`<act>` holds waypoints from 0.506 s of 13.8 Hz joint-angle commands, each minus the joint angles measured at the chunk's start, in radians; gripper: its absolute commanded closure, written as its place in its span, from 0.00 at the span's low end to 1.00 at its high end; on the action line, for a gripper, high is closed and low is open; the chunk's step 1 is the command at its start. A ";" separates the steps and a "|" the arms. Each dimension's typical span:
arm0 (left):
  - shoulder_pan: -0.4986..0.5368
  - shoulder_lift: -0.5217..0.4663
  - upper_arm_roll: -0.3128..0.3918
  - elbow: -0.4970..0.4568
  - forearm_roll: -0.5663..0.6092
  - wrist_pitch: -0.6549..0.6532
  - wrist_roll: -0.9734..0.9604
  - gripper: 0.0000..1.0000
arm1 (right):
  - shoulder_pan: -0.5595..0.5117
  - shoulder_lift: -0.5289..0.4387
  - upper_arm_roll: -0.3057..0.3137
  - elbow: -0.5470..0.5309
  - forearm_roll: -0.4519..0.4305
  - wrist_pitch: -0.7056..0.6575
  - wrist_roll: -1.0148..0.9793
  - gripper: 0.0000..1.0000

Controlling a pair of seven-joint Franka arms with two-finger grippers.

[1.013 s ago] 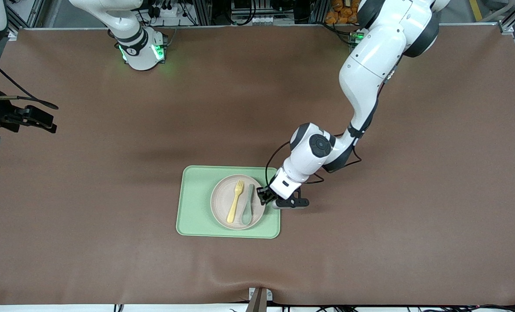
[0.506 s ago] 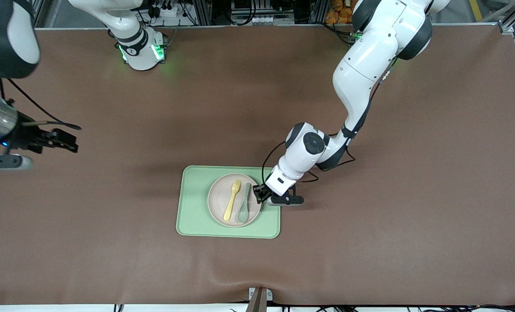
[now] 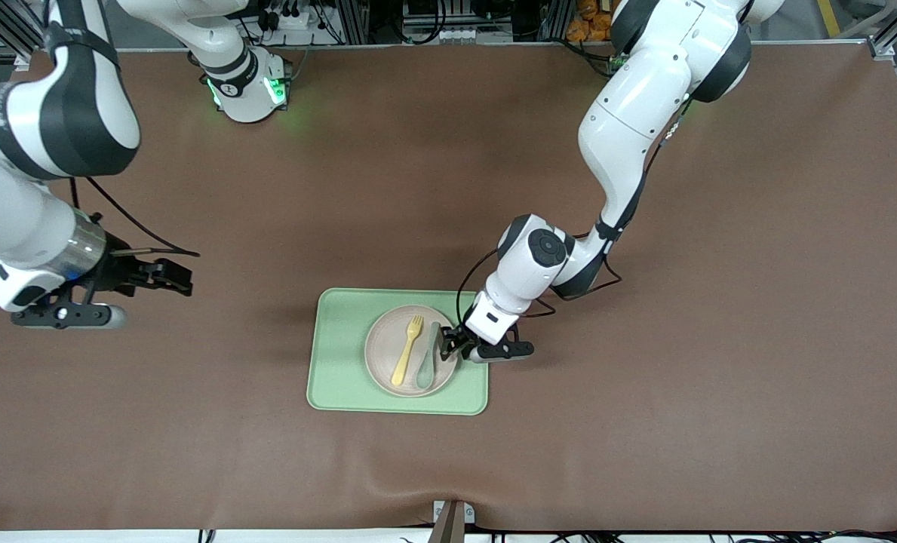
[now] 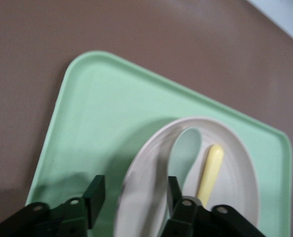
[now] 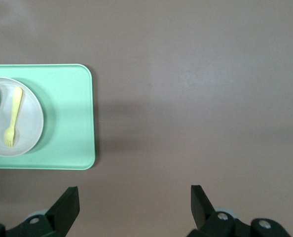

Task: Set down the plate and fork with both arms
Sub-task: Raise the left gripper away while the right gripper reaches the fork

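The pale beige-pink plate (image 3: 388, 354) lies on the light-green tray (image 3: 339, 354). The yellow fork (image 3: 407, 351) lies on the plate, beside a grey-green spoon (image 3: 427, 354). My left gripper (image 3: 446, 345) is down at the plate's rim on the left arm's side. In the left wrist view its open fingers (image 4: 94, 197) straddle the rim of the plate (image 4: 240, 182), one over the tray (image 4: 102, 113) and one inside the plate by the spoon (image 4: 186, 148) and the fork's handle (image 4: 210, 170). My right gripper (image 3: 184, 277) is open and empty over bare table.
The right wrist view shows my right gripper (image 5: 134, 197) over brown table, with the tray (image 5: 67, 118), plate (image 5: 30, 118) and fork (image 5: 12, 118) off to one side. A grey bracket (image 3: 452, 520) sits at the table's front edge.
My right arm has swung in from the table's end toward the tray. My left gripper has opened at the plate's rim, and the plate has shifted slightly on the tray.
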 commanded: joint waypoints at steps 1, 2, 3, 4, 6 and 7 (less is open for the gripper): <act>0.005 -0.098 0.015 -0.037 -0.019 -0.009 -0.023 0.00 | 0.047 0.041 -0.002 0.049 0.027 0.014 0.117 0.00; 0.025 -0.134 0.015 -0.052 -0.018 -0.012 -0.023 0.00 | 0.067 0.063 -0.002 0.068 0.034 0.038 0.167 0.00; 0.037 -0.166 0.015 -0.066 -0.018 -0.015 -0.025 0.00 | 0.096 0.089 -0.002 0.092 0.036 0.060 0.233 0.00; 0.056 -0.201 0.015 -0.083 -0.019 -0.024 -0.025 0.00 | 0.127 0.128 -0.002 0.137 0.033 0.075 0.301 0.00; 0.099 -0.279 0.015 -0.117 -0.018 -0.087 -0.023 0.00 | 0.181 0.208 -0.002 0.209 0.030 0.080 0.404 0.00; 0.129 -0.319 0.015 -0.129 -0.012 -0.145 -0.017 0.00 | 0.199 0.251 -0.002 0.255 0.030 0.087 0.454 0.00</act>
